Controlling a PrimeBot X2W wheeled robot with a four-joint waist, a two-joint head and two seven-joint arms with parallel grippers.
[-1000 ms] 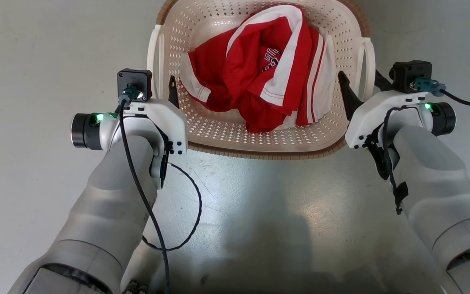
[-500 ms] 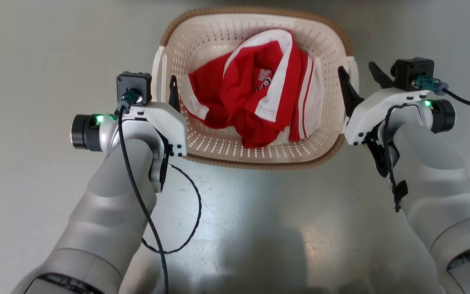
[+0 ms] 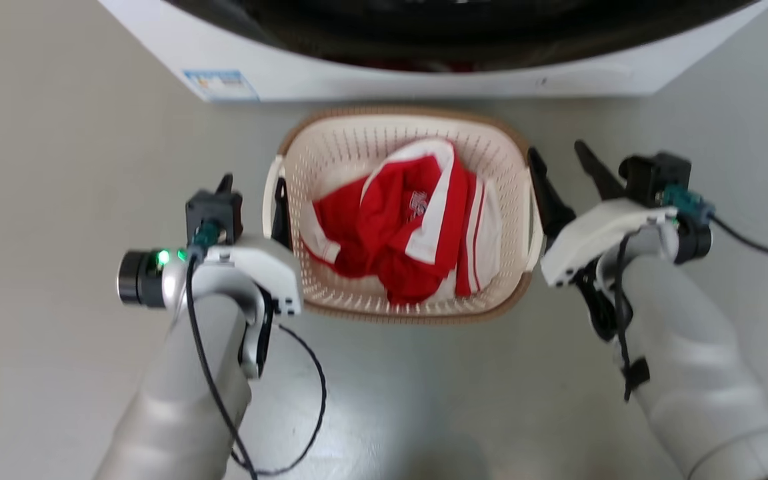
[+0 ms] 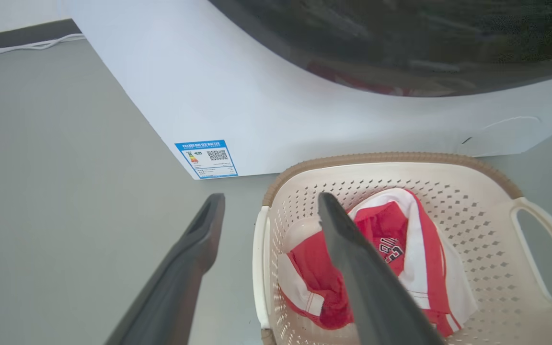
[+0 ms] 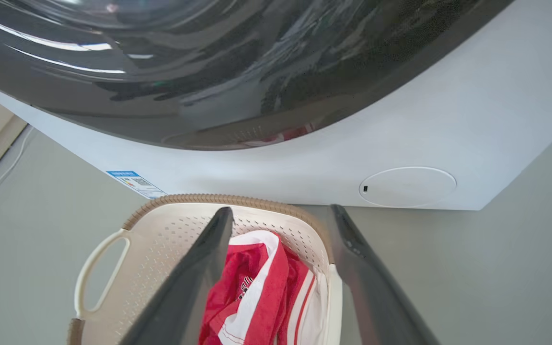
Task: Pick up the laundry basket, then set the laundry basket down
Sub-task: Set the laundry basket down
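Straddling the basket's near side handle (image 4: 258, 268), the left pincer (image 3: 255, 190) has its two dark fingers spread, one outside the handle over the floor (image 3: 57, 200) and the other inside, over the perforated wall. The right pincer (image 3: 556, 150) is spread as well, set the same way across the opposite white handle (image 5: 336, 306): inner finger near the handle, outer finger beyond the rim. The head view is smeared, so I cannot say for sure whether any finger actually touches a handle.

Between the two arms lies the laundry basket (image 3: 357, 143), cream-white with a brown woven-look rim, apparently resting on the grey floor. A crumpled red and white garment (image 3: 397, 247) with some lettering on it lies in the bottom. Just beyond the basket's far rim stands a white washing machine (image 3: 371, 67), its dark curved door glass (image 5: 161, 72) above, a blue-edged label (image 4: 206, 159) low near one corner and a round cover (image 5: 407, 187) near the other.
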